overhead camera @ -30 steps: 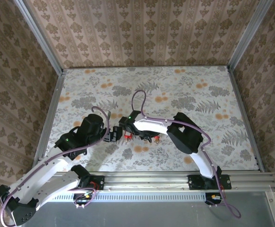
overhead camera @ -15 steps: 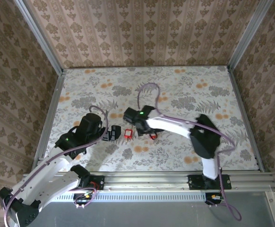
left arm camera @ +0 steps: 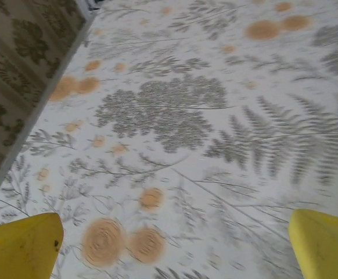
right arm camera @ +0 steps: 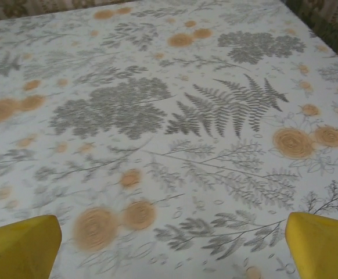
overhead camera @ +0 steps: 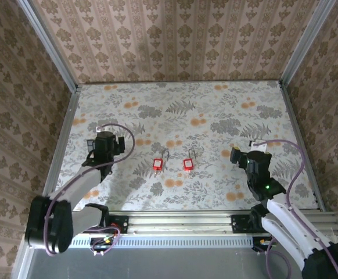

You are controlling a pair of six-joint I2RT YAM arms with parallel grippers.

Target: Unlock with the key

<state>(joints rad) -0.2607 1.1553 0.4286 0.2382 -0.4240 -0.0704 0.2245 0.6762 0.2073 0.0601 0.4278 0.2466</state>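
Observation:
Two small red pieces lie side by side at the table's middle, one on the left (overhead camera: 158,164) and one on the right (overhead camera: 187,164), each with a thin metal part pointing to the far side. Which is the lock and which the key I cannot tell. My left gripper (overhead camera: 105,141) is well to their left near the left wall, open; its yellow fingertips (left arm camera: 21,247) stand wide apart over bare cloth, and the left gripper (left arm camera: 173,250) holds nothing. My right gripper (overhead camera: 242,156) is off to their right, and in its wrist view the right gripper (right arm camera: 172,247) is open too, holding nothing.
The table (overhead camera: 215,110) carries a floral cloth and is boxed in by patterned walls with metal corner rails (overhead camera: 61,133). The left wall (left arm camera: 18,75) rises close beside my left gripper. A metal rail (overhead camera: 215,224) runs along the near edge.
Both arms have drawn back from the middle to their own sides. The right gripper has opened, and the two red pieces now lie apart on the table.

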